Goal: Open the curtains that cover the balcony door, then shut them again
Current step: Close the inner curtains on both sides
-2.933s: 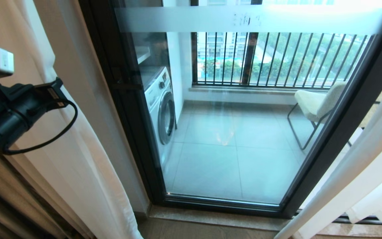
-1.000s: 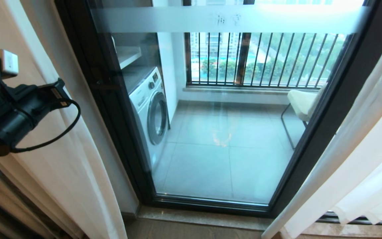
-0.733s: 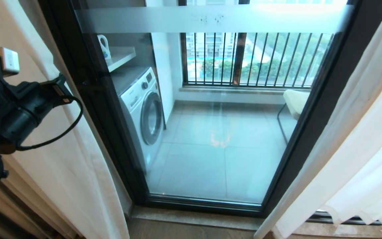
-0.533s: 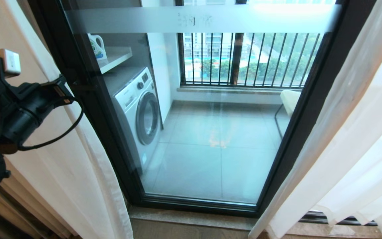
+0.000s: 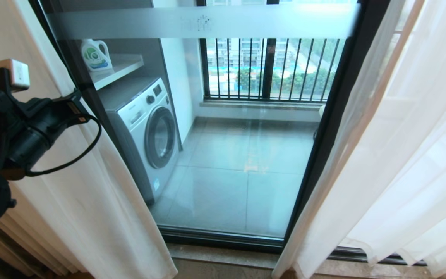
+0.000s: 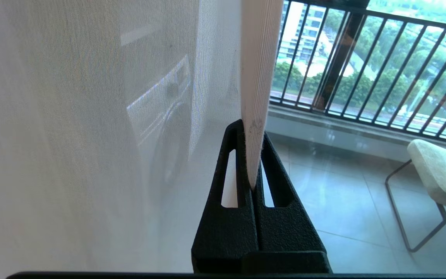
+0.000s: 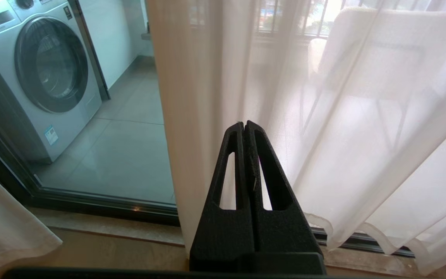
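The curtains hang as two sheer white panels, a left panel (image 5: 91, 201) and a right panel (image 5: 385, 155), with the balcony door (image 5: 230, 162) bare between them. My left gripper (image 6: 251, 130) is shut on the thick hemmed edge (image 6: 258, 58) of the left panel (image 6: 91, 116), held at about chest height. In the head view the left arm (image 5: 25, 131) sits at the left edge, reaching into that panel. My right gripper (image 7: 244, 126) is shut on nothing, low down, just in front of the right panel (image 7: 362, 135).
Behind the glass stand a white washing machine (image 5: 145, 131), a shelf with a detergent bottle (image 5: 93, 54), a black bar railing (image 5: 269, 69) and a pale chair (image 6: 436, 174). A stone sill (image 5: 227, 254) runs along the door's base. Beige drapes (image 5: 21, 248) hang at the far left.
The whole head picture has slid left, so the camera has moved right. The left panel held in my left gripper now overlaps the door's left frame. More of the right panel shows.
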You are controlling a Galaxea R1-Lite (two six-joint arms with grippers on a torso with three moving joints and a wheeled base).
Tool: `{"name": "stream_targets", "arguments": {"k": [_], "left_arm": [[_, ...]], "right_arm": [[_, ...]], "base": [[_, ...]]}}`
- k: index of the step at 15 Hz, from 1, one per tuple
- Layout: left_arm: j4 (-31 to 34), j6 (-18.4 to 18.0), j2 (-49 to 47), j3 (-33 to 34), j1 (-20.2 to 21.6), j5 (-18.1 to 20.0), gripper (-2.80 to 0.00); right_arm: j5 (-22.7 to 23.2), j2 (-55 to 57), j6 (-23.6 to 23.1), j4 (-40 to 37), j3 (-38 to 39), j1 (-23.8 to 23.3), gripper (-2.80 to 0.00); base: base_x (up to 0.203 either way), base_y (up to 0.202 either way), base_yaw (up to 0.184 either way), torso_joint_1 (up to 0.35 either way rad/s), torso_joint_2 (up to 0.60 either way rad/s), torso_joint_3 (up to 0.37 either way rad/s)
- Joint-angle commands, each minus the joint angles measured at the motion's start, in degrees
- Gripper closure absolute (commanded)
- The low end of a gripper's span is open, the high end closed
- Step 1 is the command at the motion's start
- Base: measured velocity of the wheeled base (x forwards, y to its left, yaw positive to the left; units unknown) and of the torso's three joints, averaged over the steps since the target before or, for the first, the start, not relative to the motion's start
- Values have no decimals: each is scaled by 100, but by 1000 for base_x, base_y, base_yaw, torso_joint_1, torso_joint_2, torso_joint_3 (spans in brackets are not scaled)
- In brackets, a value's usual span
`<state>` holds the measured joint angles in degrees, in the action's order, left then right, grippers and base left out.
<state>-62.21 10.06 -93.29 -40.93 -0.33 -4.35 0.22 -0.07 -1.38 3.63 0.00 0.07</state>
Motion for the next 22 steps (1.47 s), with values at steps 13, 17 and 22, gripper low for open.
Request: {"name": "stream_targets", "arguments": {"k": [13, 17, 22], "left_arm": [[-43, 14, 22, -47, -37, -13, 0], [-36, 5, 22, -38, -37, -13, 0], [-36, 14, 22, -12, -37, -13, 0]], "right_arm": [[4, 7, -3, 6, 0, 1, 0], [4, 7, -3, 6, 0, 1, 0], [4, 7, -3, 6, 0, 1, 0]], "base": [[0, -190, 2, 2, 2, 2], [0, -190, 1, 1, 2, 0], [0, -189, 2, 1, 3, 2]]}}
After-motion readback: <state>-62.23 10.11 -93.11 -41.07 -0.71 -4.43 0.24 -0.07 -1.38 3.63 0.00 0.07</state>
